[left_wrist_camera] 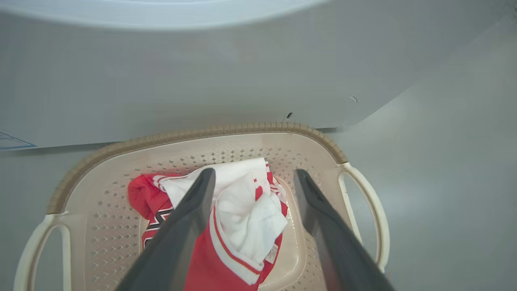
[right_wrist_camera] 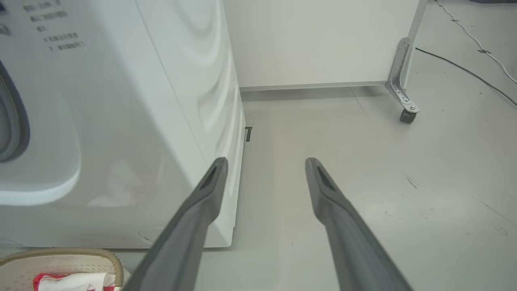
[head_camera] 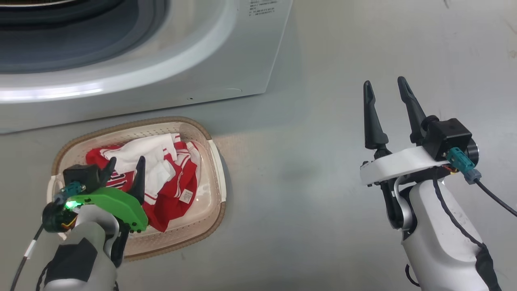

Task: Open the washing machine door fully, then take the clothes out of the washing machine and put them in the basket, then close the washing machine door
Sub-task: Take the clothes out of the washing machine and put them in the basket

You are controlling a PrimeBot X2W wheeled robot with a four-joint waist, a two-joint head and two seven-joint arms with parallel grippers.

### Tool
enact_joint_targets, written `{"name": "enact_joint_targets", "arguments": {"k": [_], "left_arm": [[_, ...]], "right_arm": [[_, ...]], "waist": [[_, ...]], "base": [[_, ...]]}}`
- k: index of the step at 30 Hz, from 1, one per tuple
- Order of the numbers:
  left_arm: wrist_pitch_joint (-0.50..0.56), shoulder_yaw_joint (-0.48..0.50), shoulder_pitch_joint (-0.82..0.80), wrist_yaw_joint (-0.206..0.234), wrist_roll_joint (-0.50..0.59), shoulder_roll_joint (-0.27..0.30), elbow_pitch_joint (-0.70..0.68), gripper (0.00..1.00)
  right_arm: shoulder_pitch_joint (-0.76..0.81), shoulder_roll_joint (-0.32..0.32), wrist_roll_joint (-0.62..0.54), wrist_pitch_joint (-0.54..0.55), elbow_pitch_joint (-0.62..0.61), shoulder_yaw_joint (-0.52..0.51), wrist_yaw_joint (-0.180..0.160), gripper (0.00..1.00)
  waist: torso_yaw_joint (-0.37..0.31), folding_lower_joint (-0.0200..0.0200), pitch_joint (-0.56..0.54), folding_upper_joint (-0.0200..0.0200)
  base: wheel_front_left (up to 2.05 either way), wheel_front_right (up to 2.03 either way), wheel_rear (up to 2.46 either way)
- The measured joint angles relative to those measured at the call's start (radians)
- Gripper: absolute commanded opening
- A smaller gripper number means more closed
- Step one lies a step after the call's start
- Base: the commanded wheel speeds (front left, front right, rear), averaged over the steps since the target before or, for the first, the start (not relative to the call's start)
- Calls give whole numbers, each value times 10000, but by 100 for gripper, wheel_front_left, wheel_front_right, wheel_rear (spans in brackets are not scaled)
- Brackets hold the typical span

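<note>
The cream basket (head_camera: 216,169) with a brown rim sits on the floor in front of the white washing machine (head_camera: 226,60). The red and white clothes (head_camera: 173,182) lie crumpled inside it. My left gripper (head_camera: 125,166) hovers open over the basket's left half, with nothing between its fingers. The left wrist view has the left gripper (left_wrist_camera: 254,174) spread above the clothes (left_wrist_camera: 246,218) and the basket (left_wrist_camera: 202,132). My right gripper (head_camera: 384,85) stands open over bare floor to the right, empty. The washing machine door is out of view.
The drum opening with its grey gasket (head_camera: 101,44) is at the top left. In the right wrist view the right gripper (right_wrist_camera: 265,161) points past the machine's corner (right_wrist_camera: 226,121) toward a white panel on a caster (right_wrist_camera: 406,115) and a floor cable (right_wrist_camera: 464,70).
</note>
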Motion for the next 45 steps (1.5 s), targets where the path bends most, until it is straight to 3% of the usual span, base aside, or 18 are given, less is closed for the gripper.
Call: {"name": "enact_joint_targets", "arguments": {"k": [26,45], "left_arm": [[0,2031,2179,17,650,19,-4263,100],[0,2926,4002,443,1396,-173,-6194,100]], "right_arm": [[1758,8,-150,0,407,-631,464,100],[2488,17,-240,0,268,-686,690,100]], "waist": [[631,-1,-3490,0],[701,-1,-4777,0]], "base": [[0,0,0],[0,0,0]]}}
